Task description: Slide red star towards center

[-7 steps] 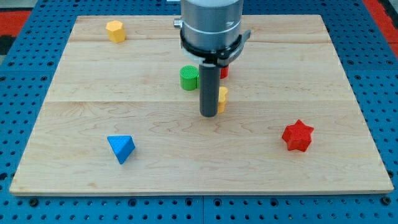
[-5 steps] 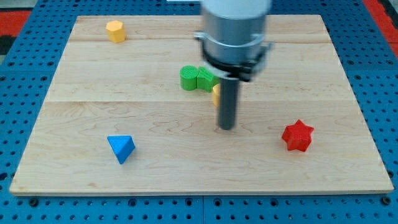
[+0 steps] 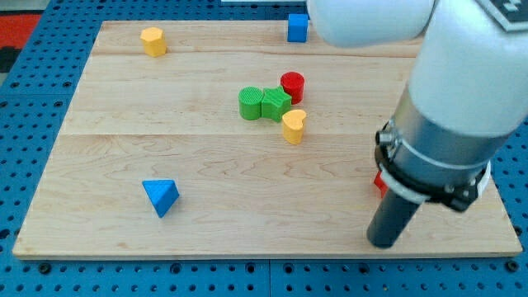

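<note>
My tip (image 3: 385, 242), a plain rod end effector with no jaws to open or close, stood near the counter's (image 3: 99, 148) bottom edge. The red star (image 3: 379, 181), mostly hidden behind the arm, lay well right of center; the push appeared not yet made.

My tip (image 3: 386, 243) stood near the bench's (image 3: 206, 223) bottom-right edge, and the arm above it covered nearly all of the red star (image 3: 378, 182), just a sliver showing at the rod's left. Toward the centre, the bare wood ran open from that sliver up-left until the yellow heart (image 3: 293, 126), with the green blocks (image 3: 263, 104) and red cylinder (image 3: 292, 85) bunched just behind it. The blue triangle (image 3: 160, 196), yellow hexagon (image 3: 152, 40) and blue cube (image 3: 298, 26) sat well apart from that lane.
</note>
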